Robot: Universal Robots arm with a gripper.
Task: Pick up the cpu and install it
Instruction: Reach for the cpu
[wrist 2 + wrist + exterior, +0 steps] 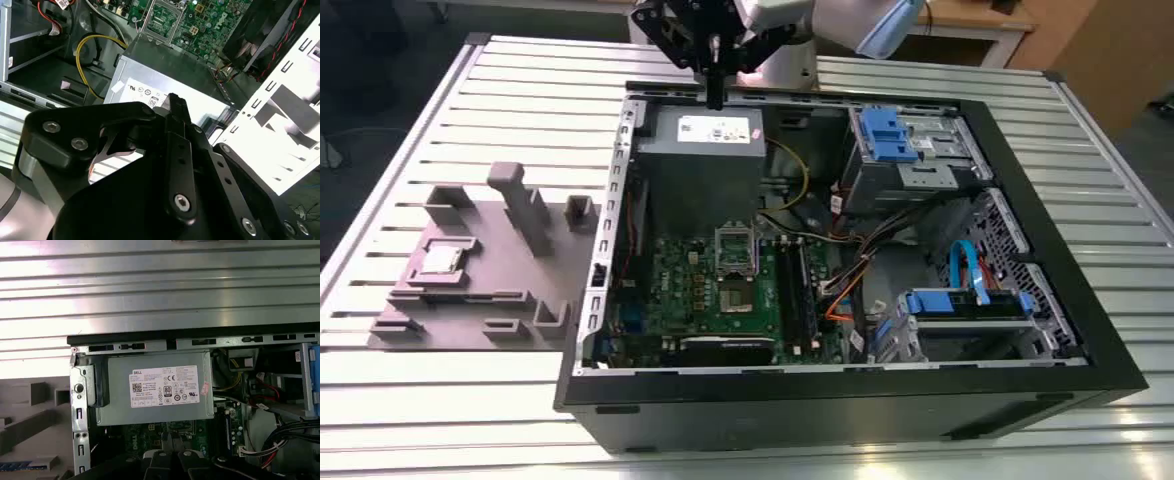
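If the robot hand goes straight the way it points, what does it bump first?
Probably the grey box with the white label, right under the hand, though depth is hard to judge.

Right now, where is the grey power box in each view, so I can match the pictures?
Exterior view: power box in the case's far corner, toward the exterior view's left.
Second wrist view: power box between the fingers and the green board.
First wrist view: power box between the case's rim and green board.
Shared landmark: the green board beside it.
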